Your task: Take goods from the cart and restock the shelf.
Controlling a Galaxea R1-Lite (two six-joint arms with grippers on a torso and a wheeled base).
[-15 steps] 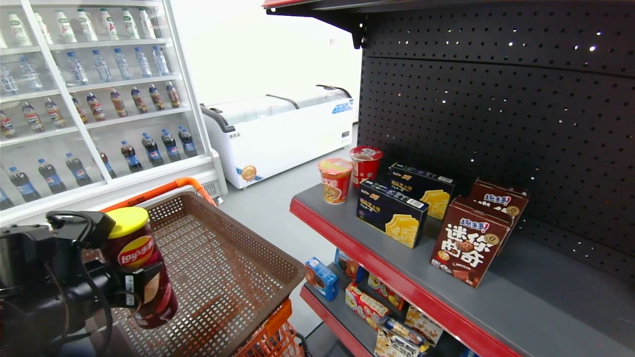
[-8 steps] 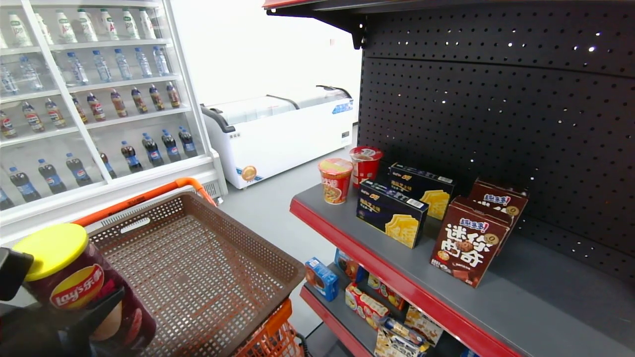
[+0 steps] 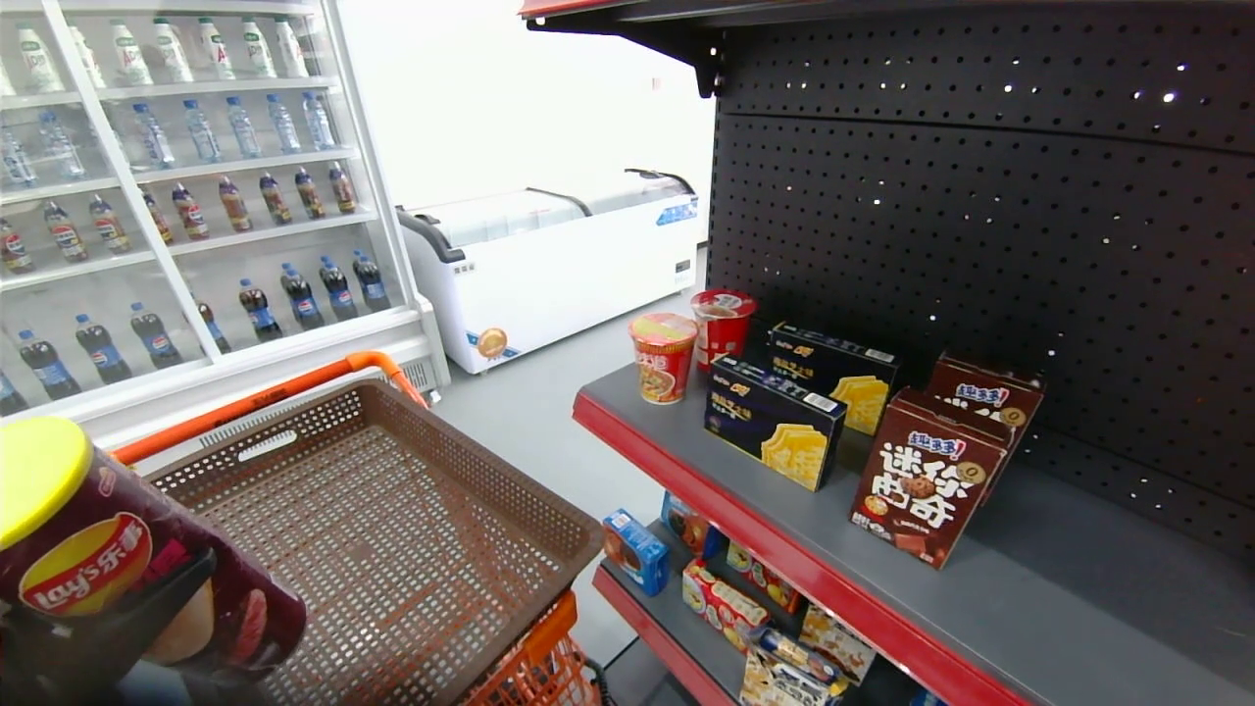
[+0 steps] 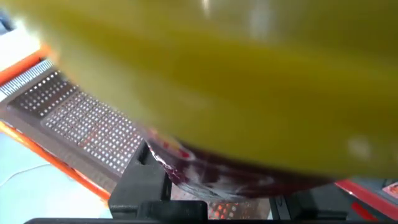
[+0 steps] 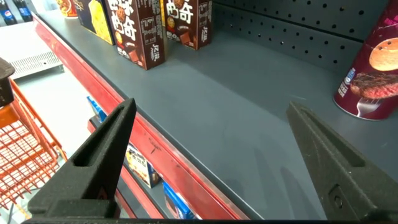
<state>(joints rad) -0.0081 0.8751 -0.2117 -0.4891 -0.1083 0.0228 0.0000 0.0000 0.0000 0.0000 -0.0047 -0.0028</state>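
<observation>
Your L gripper (image 3: 147, 613) sits low at the head view's bottom-left corner, clamped on the can (image 3: 69, 579). One dark finger (image 3: 172, 588) lies across the can's side, and the can is held tilted w/ its lid end up and toward your left. Your R gripper (image 5: 211, 112) is level and points fwd, both fingers (image 5: 102, 158) spread wide apart, tips about even w/ each other.
</observation>
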